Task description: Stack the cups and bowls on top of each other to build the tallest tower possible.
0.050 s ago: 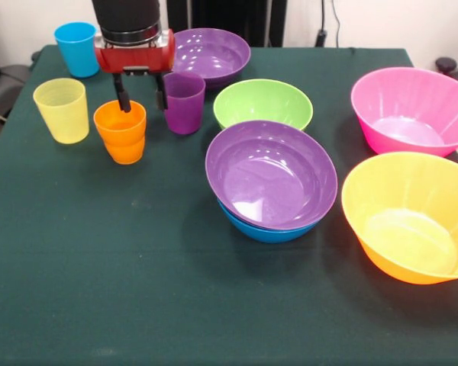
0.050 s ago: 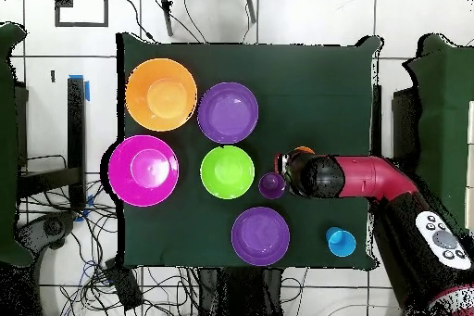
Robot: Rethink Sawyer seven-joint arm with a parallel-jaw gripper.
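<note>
My gripper (image 1: 142,103) hangs open at the far left of the table. One finger (image 1: 123,101) reaches the far rim of the orange cup (image 1: 120,133); the other is beside the purple cup (image 1: 185,103). Nothing is held. The yellow cup (image 1: 61,110) and blue cup (image 1: 76,48) stand further left. The tower (image 1: 271,179) is a purple bowl nested in a blue bowl (image 1: 263,232). A green bowl (image 1: 263,103), a second purple bowl (image 1: 211,53), a pink bowl (image 1: 412,110) and an orange bowl (image 1: 408,217) stand singly. In the overhead view the arm (image 2: 347,178) covers the gripper, next to the purple cup (image 2: 271,184).
All of it stands on a dark green cloth (image 1: 99,267) over the table. The pink and orange bowls sit at the cloth's right edge in the front view. Cables lie on the floor beyond the table in the overhead view.
</note>
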